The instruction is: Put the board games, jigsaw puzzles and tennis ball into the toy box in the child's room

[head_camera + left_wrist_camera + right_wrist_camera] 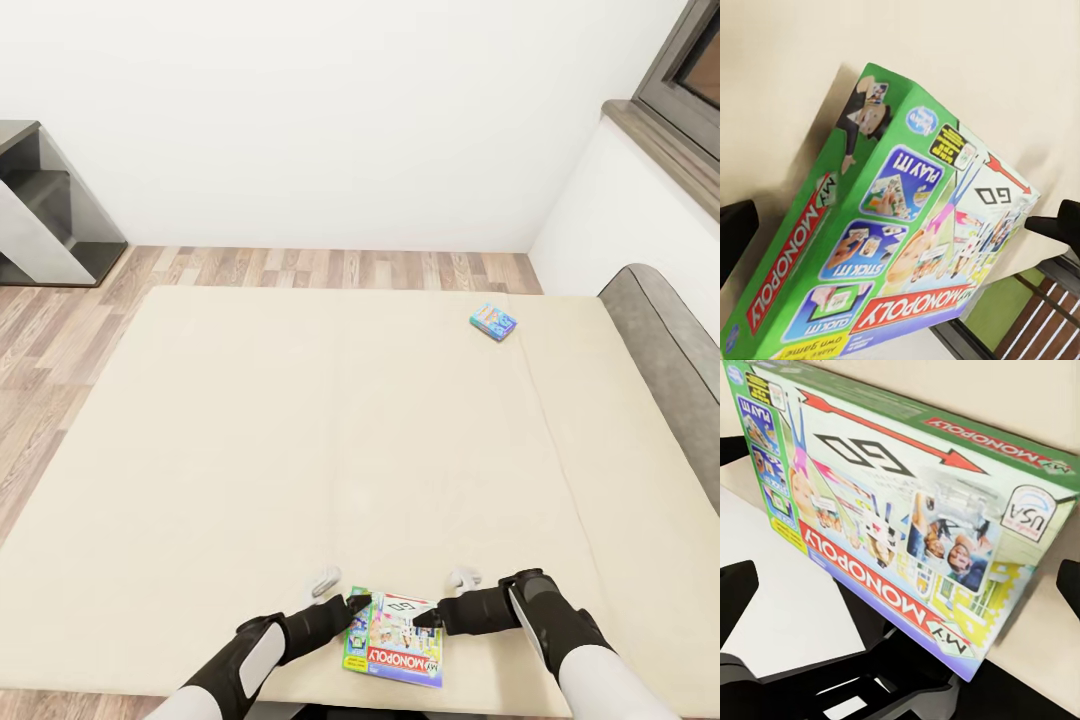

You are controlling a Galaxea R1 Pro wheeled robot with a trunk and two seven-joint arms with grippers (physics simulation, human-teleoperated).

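A green-edged Monopoly board game (393,640) sits at the near edge of the cream bed (250,450). My left gripper (352,604) is open and touches the box's far left corner. My right gripper (432,616) is also open and sits against the box's right side. The left wrist view has the game (892,225) seen at a slant between the spread black fingertips (735,232). The right wrist view has its printed top (907,502) close up, with the fingertips (735,592) wide apart. A second, teal-blue board game (493,322) lies far off on the bed's right side.
A grey padded headboard (668,330) borders the bed on the right, below a wooden window sill (665,140). A dark grey stepped shelf (50,215) stands at the back left on the wood-plank floor (300,266). A white wall closes the far side.
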